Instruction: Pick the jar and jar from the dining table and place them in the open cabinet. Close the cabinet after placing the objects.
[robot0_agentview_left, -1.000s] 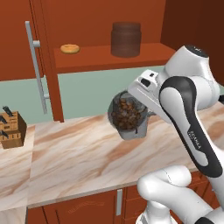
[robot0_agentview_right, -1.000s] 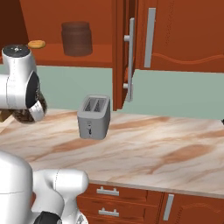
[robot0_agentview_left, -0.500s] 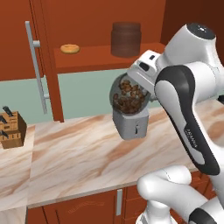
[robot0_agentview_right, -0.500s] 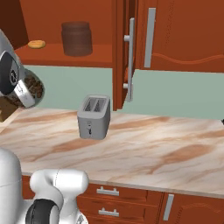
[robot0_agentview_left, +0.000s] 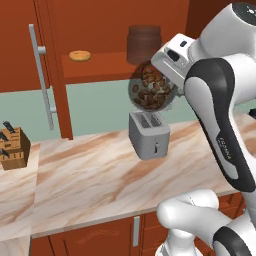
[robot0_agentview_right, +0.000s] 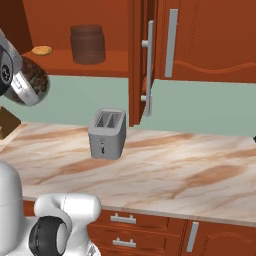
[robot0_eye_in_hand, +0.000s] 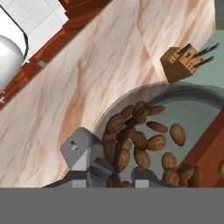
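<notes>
- My gripper was clamped partway closed on the nut jar, held in the air to the left of the toaster and in front of it, just below the cabinet shelf.
- Step: carrying the second jar in; the dark jar sat shelved.
- Next: lift it over the shelf edge, set it beside that jar.
- No readable labels.

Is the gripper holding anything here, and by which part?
Yes: the gripper holds the nut jar in the air to the left of the toaster and in front of it. The exact place of the grip cannot be told.
</notes>
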